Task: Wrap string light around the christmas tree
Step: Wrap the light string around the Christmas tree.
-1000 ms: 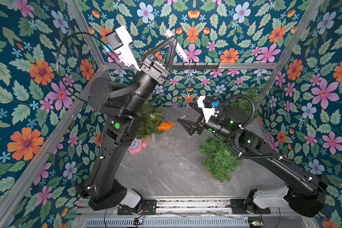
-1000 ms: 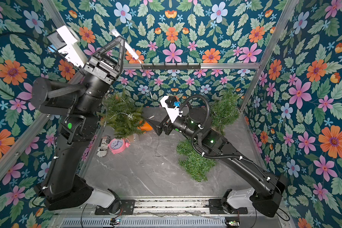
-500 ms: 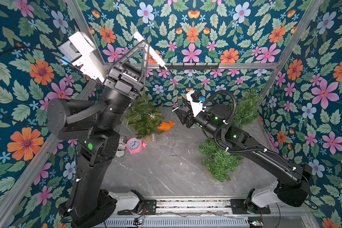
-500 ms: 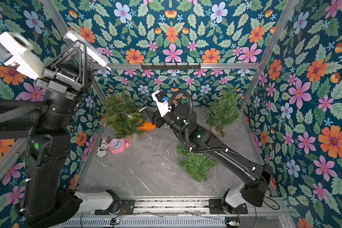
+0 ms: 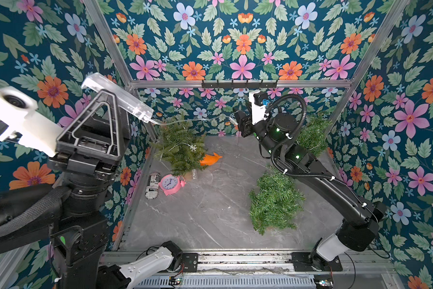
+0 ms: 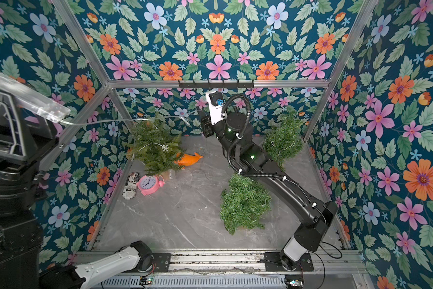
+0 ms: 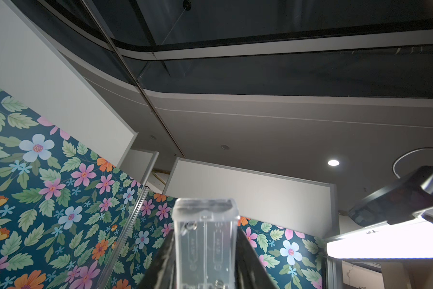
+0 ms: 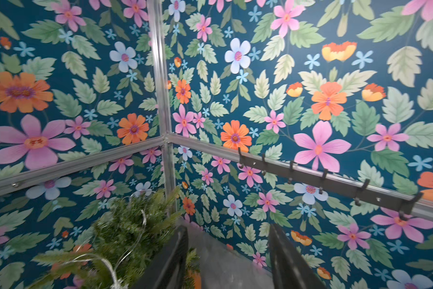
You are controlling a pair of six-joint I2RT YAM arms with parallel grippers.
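Note:
The small green christmas tree (image 5: 182, 152) (image 6: 155, 150) stands at the back left of the floor, with thin string light (image 5: 185, 122) (image 6: 105, 121) draped over it. My left gripper (image 5: 110, 96) (image 7: 205, 250) is raised high at the left and is shut on the light's clear battery box (image 5: 120, 100) (image 6: 27, 97) (image 7: 205, 240). From the box the string runs taut over the treetop toward my right gripper (image 5: 239, 122) (image 6: 205, 126) near the back wall. In the right wrist view the right gripper (image 8: 228, 232) has its jaws apart with nothing between them. There the tree (image 8: 125, 230) and string (image 8: 140, 225) lie beside one finger.
Two more green trees are here: one (image 5: 273, 200) lies on the floor under the right arm, and one (image 5: 310, 132) stands at the back right. An orange toy (image 5: 210, 159), a pink alarm clock (image 5: 171, 184) and a can (image 5: 153, 185) sit by the wrapped tree. A hook rail (image 5: 239, 83) runs along the back wall.
My left arm has swung to the left with the battery box, drawing the string out. The right gripper has moved up toward the back wall, and its jaws have narrowed.

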